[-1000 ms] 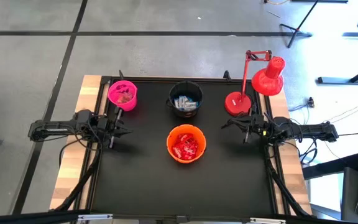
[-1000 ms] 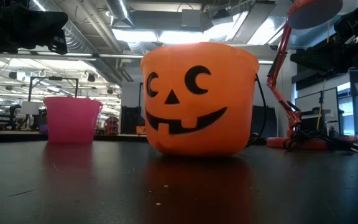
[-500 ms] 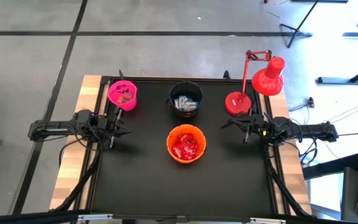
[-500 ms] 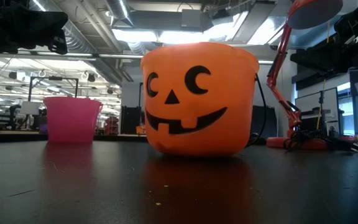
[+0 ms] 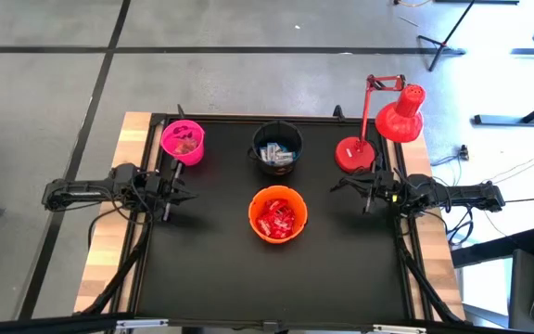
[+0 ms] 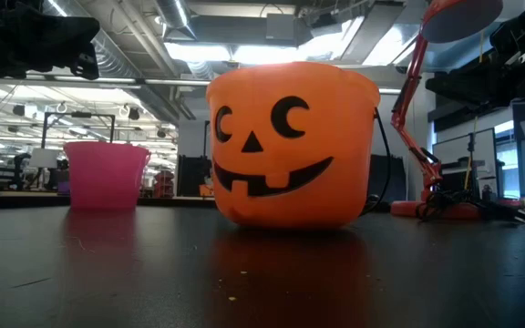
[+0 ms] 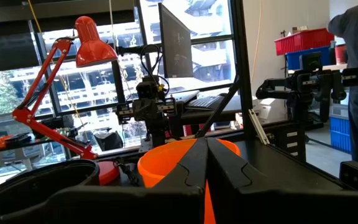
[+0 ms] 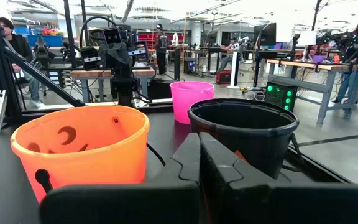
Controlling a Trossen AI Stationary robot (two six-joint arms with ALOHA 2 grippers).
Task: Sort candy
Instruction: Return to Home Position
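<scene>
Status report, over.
Left end effector shut, empty, at left edge; right end effector likewise, right edge. Candy sits in buckets. Red lamp beside right arm.

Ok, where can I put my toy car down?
The wide bare strip of table in front of the orange bucket is freest. Gaps also lie between it and the left gripper and right gripper. The back row, pink bucket, black bucket, lamp, is crowded.

You get even overhead light in the high view: black table [image 5: 211,269] flat, shadows barely there. In the low view the ceiling strips [image 6: 199,50] blow out and the tabletop faintly mirrors the orange bucket [image 6: 290,137]. The left wrist view faces bright windows [image 7: 104,87], so its foreground goes near-black.
</scene>
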